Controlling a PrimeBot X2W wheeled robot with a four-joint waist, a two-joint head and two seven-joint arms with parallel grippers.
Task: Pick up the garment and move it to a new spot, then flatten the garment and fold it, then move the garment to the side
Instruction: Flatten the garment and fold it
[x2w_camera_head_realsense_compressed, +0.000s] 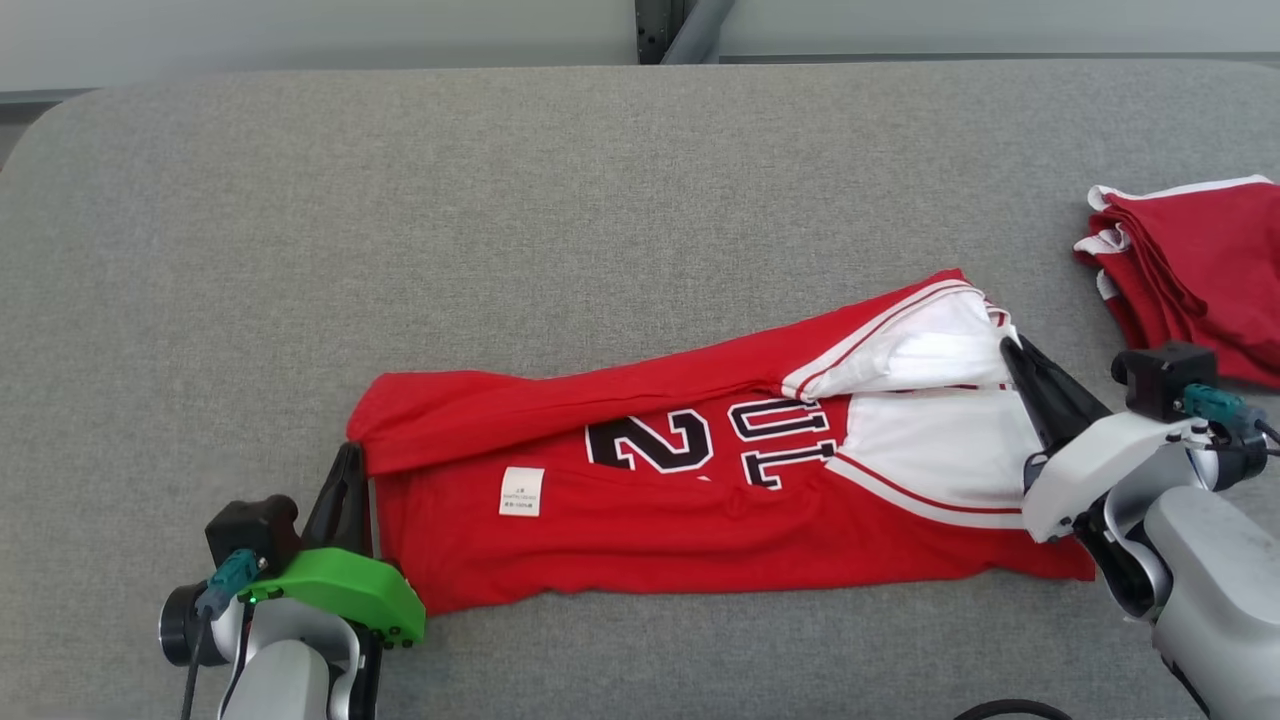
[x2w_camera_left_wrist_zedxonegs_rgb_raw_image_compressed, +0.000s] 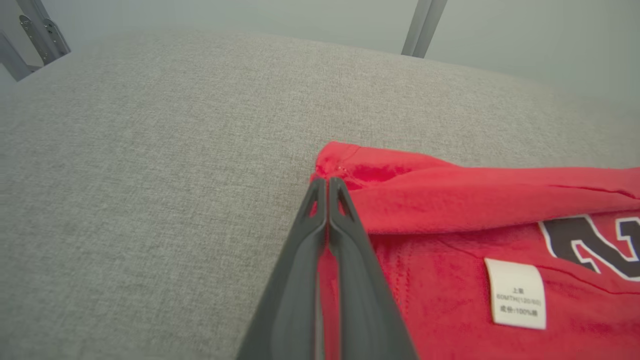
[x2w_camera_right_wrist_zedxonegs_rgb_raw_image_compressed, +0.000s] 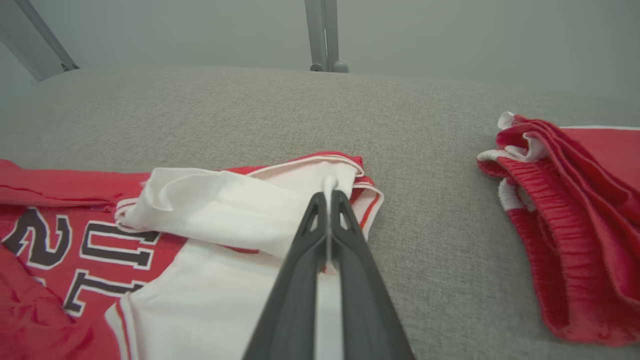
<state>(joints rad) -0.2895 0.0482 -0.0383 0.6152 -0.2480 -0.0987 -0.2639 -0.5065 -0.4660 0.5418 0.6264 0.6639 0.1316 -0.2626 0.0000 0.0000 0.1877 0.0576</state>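
The garment (x2w_camera_head_realsense_compressed: 680, 520) is a red jersey with white shoulder panels and black lettering. It lies lengthwise on the grey padded table (x2w_camera_head_realsense_compressed: 500, 200), its far long edge folded over toward me. My left gripper (x2w_camera_head_realsense_compressed: 350, 452) is at the garment's left end, shut on the red hem (x2w_camera_left_wrist_zedxonegs_rgb_raw_image_compressed: 450, 200), with red cloth showing between the fingers (x2w_camera_left_wrist_zedxonegs_rgb_raw_image_compressed: 300, 280). My right gripper (x2w_camera_head_realsense_compressed: 1010, 345) is at the right end, shut on the white fold (x2w_camera_right_wrist_zedxonegs_rgb_raw_image_compressed: 225, 210). A strip of white cloth runs between the right fingers (x2w_camera_right_wrist_zedxonegs_rgb_raw_image_compressed: 360, 280).
A second red and white garment (x2w_camera_head_realsense_compressed: 1200, 280) lies bunched at the table's right edge, close to my right wrist, and is also visible in the right wrist view (x2w_camera_right_wrist_zedxonegs_rgb_raw_image_compressed: 575, 225). Metal posts (x2w_camera_head_realsense_compressed: 665, 25) stand behind the table's far edge.
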